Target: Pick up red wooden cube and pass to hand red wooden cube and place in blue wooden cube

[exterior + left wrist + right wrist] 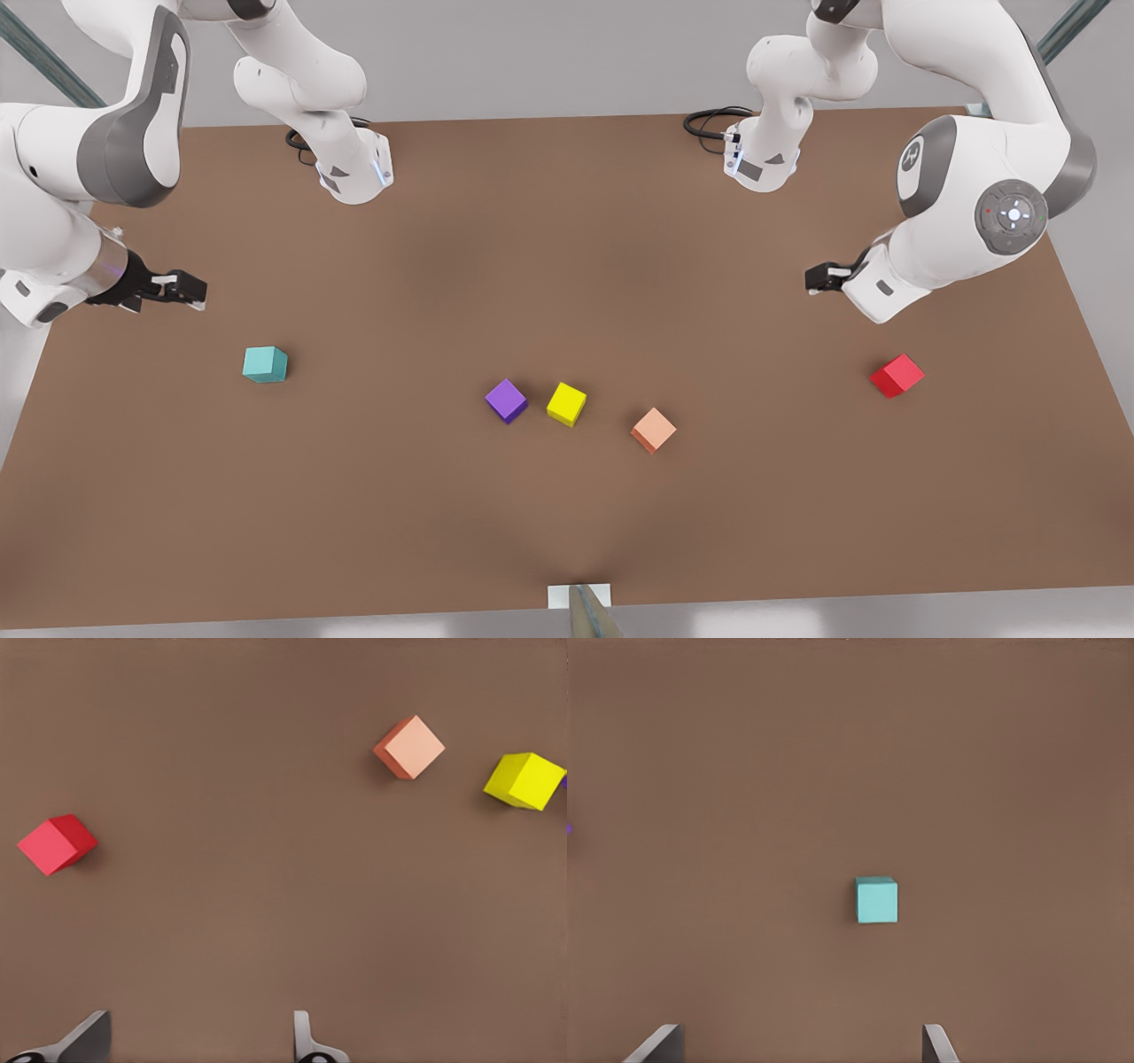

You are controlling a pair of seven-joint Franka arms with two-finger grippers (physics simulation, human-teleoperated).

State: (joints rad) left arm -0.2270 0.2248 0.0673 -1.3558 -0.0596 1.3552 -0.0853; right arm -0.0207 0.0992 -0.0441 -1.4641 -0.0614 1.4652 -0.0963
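Brown tabletop (567,266) stretches under both arms, with grey floor beyond its edges. Seen from the left wrist, the left gripper (199,1041) has its two fingertips spread wide with nothing between them, hanging above bare table. In the front view this gripper (819,278) sits at the front view's right, raised off the surface, and the red wooden cube (897,376) lies on the table near it, a little toward the camera and not touched. The left wrist view shows the same red cube (57,843) resting alone, well apart from a salmon cube (409,747) and a yellow cube (524,780).

Seen from the right wrist, the right gripper (802,1043) is likewise released, fingertips far apart and empty, with the blue wooden cube (876,900) on the table ahead of them. In the front view the right gripper (182,290) is at the front view's left, above the surface, and the blue cube (265,364) sits near it, untouched.

Between the two task cubes, in the middle of the table, lie a purple cube (506,400), the yellow cube (566,403) just beside it, and the salmon cube (653,430) a bit farther toward the red one.
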